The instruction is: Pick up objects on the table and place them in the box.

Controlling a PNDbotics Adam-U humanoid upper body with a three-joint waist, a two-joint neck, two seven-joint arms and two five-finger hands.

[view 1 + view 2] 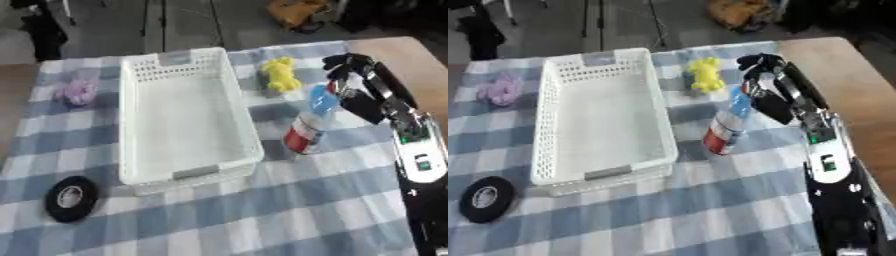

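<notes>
The bottle (308,122) is pinched at its red cap by the right hand (352,75), tilted, probably for lifting into the box (188,117).

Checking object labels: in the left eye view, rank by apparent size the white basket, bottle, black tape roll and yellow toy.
1. White basket
2. Bottle
3. Black tape roll, though it sits nearer the camera
4. Yellow toy

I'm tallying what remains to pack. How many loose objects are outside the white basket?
4: a pink toy left of the basket, black tape roll at its near-left corner, yellow toy to its right, and a bottle at the right hand.
</notes>
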